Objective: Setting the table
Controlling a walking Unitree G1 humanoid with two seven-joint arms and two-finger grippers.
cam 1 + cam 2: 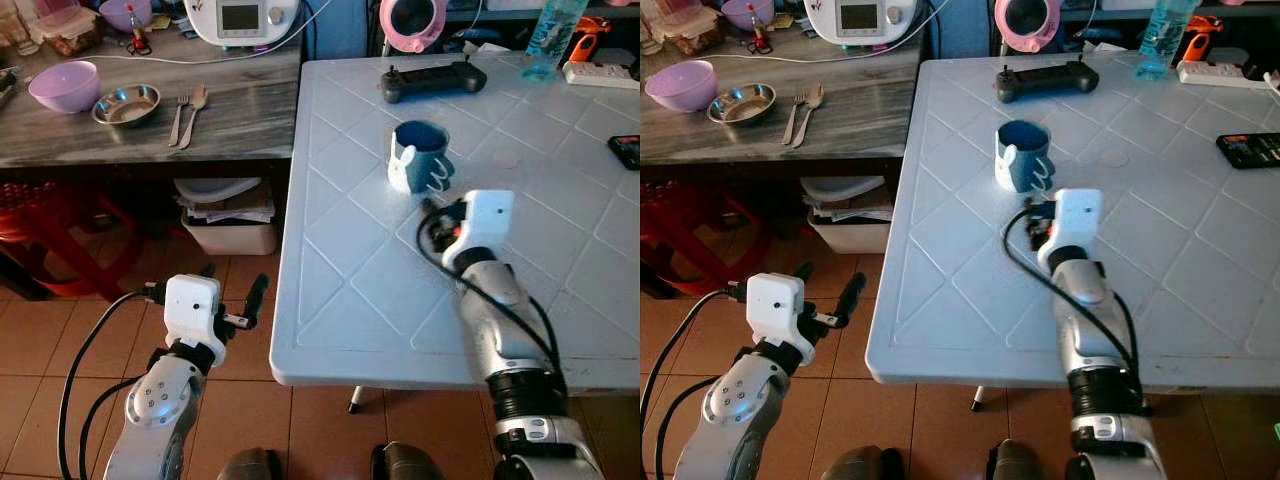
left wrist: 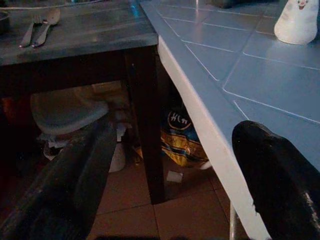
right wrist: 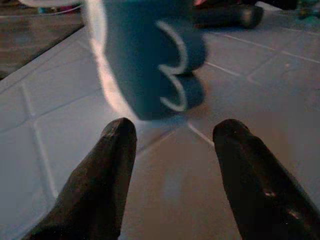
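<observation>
Right gripper (image 3: 170, 150), fingers apart, sits just near of upright blue-and-white ceramic mug (image 1: 418, 155) on pale-blue plastic table (image 1: 350, 290), likely lined up to grasp; left gripper (image 1: 235, 295), fingers spread, hangs idle off the table's left edge.

A blue and white mug (image 1: 419, 155) is seen on a pale blue table (image 1: 360, 290) patterned with diamond lines. A lilac bowl (image 1: 64, 86) and a steel bowl (image 1: 126, 104) are set on a grey wood-grain counter (image 1: 240, 110). Terracotta tiles are laid on the floor (image 1: 40, 350).
</observation>
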